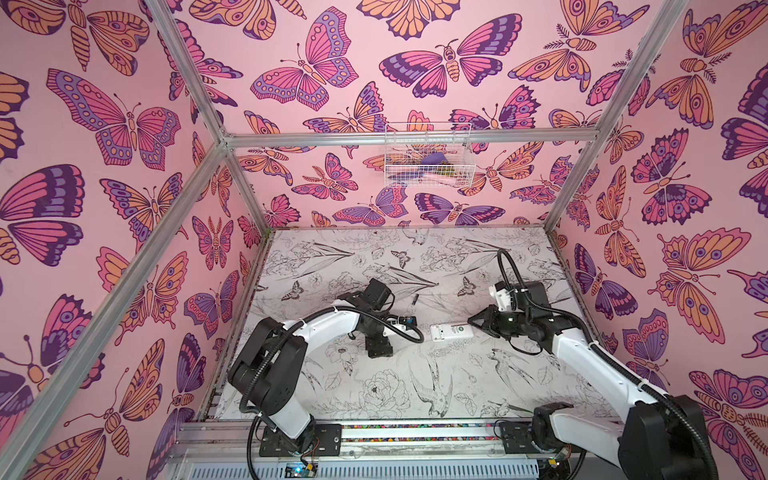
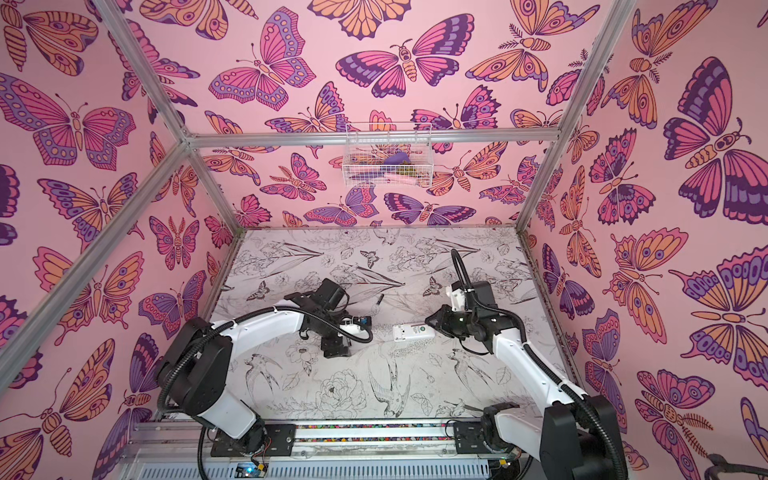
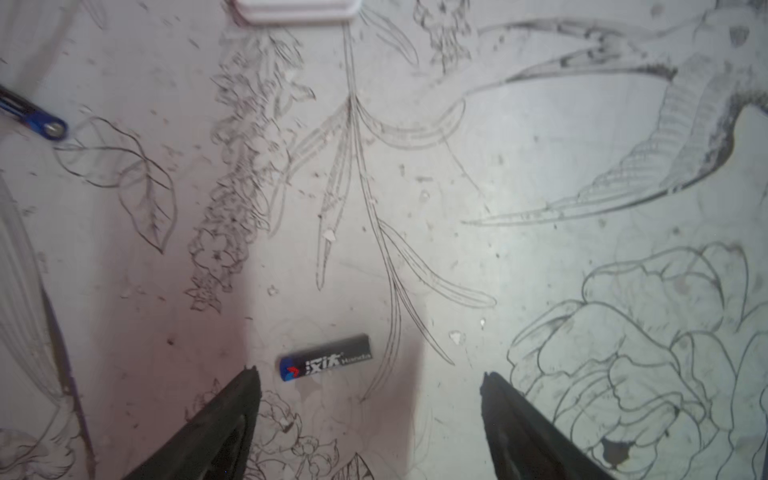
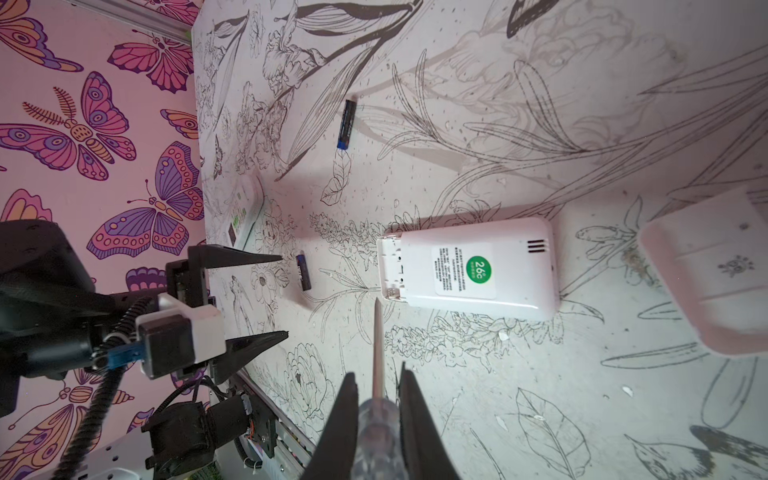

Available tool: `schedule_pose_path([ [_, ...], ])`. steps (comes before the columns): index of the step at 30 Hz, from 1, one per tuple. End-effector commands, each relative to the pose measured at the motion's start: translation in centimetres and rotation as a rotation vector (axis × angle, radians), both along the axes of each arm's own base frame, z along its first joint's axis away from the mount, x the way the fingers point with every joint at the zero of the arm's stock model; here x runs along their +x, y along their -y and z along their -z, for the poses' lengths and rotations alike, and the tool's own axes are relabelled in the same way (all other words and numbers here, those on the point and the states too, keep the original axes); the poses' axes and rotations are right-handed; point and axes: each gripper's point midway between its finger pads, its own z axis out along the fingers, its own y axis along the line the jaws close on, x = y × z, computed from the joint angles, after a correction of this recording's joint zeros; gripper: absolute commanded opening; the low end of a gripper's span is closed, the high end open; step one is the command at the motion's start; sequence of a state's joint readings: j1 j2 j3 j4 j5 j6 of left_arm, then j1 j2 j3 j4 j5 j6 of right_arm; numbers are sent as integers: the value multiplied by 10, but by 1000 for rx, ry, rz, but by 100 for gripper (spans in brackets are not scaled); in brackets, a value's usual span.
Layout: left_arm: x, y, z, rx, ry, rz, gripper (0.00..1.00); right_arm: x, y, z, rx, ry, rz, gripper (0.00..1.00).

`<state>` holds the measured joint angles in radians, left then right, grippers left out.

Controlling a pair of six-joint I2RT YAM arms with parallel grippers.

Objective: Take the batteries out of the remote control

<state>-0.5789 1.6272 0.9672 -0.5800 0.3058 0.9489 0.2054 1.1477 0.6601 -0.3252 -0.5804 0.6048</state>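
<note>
Worktop (image 1: 415,386): flat white surface printed with black line drawings of flowers, leaves, birds and butterflies; scuffed and speckled in both wrist views
Walls (image 1: 332,62): pink on three sides, with large butterflies in orange, magenta and purple
Frame (image 1: 411,137): aluminium rails at the corners and across the back wall
Basket (image 1: 461,166): white wire, hung from the back rail, holding a purple item and other small things too small to tell
Remote control (image 4: 478,270): white, lying back-up near the worktop centre in both top views; green round sticker on its back; battery bay uncovered at the end towards the left arm
Near battery (image 3: 325,358): black with a blue end, flat on the worktop between the left fingers, touched by neither
Far battery (image 4: 346,124): same colours, flat on the worktop further back, well apart from the remote
Left pincer (image 4: 284,295): spread wide, holding nothing, low over the near battery
Right pincer (image 4: 377,370): closed on a tool (image 4: 377,332) with a clear handle and thin grey shaft; shaft tip just beside the uncovered bay
</note>
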Motion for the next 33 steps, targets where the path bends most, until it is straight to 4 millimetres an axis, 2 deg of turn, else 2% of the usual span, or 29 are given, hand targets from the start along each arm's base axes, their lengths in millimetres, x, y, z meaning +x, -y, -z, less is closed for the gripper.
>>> schedule_pose_path([
  [1, -12, -11, 7, 17, 18, 210, 87, -6, 3, 7, -9, -10, 5, 0],
  [9, 12, -11, 11, -38, 69, 376, 85, -9, 4, 15, -17, -28, 2, 0],
  [17, 9, -7, 28, -58, 49, 489, 72, -10, 5, 18, -20, -35, 1, 0],
  [24, 9, -20, 44, 3, 46, 519, 55, -10, 6, 11, -23, -23, 5, 0],
  [29, 12, -36, 48, 28, 49, 497, 51, -10, 7, 9, -25, -15, 11, 0],
  [33, 17, -41, 52, 40, 53, 490, 47, -9, 5, 10, -9, -19, 17, 0],
])
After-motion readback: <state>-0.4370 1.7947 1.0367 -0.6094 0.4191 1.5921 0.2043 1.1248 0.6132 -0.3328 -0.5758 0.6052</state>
